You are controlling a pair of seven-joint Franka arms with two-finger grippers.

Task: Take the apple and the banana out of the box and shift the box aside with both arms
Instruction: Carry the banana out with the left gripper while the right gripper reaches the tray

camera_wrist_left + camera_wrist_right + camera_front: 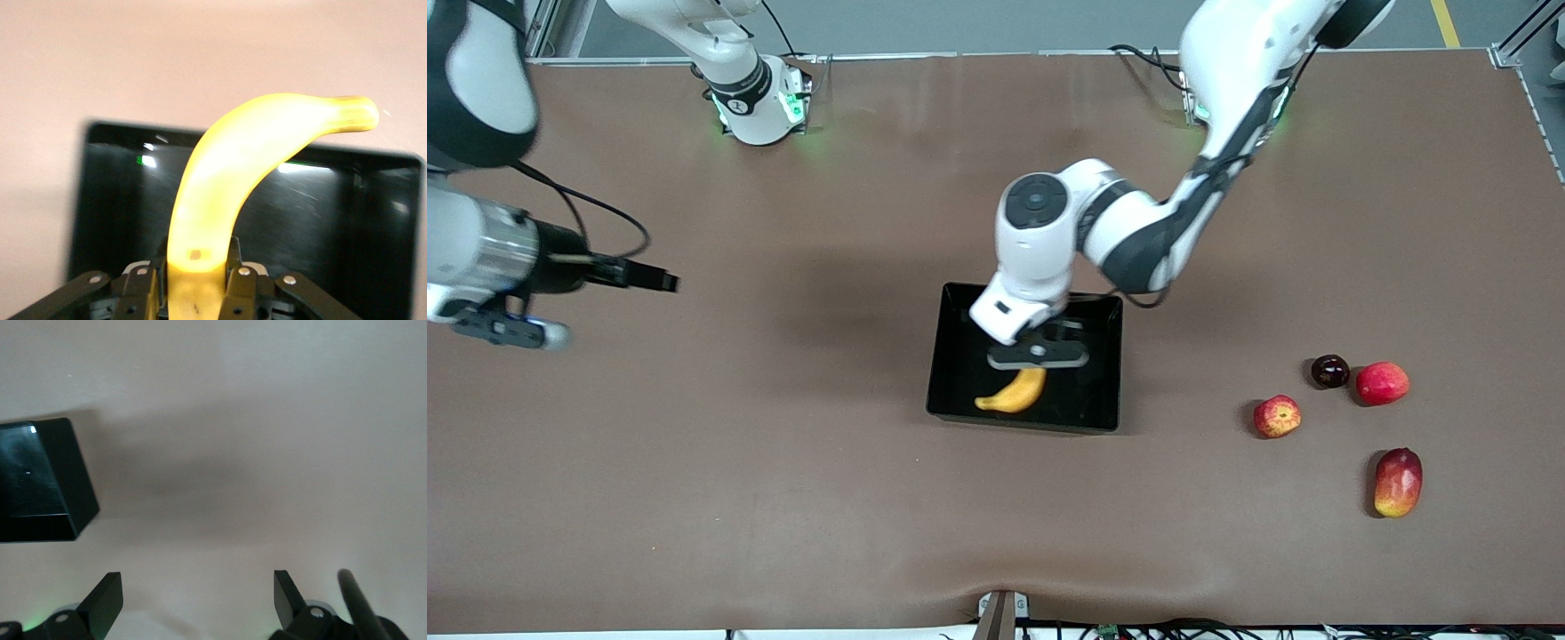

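While the front view hides its fingers, the left wrist view shows the left gripper (198,283) clenched on the banana (247,167) over the black tray (960,356) at frame centre; the right gripper (197,600) moves released; the apple (1277,416) lies lower right

1. The left arm (1183,204) bends down over the middle of the table; its left gripper (198,283) is squeezed tight.
2. The right arm (480,258) moves at its end; the right gripper (197,600) is wide apart.
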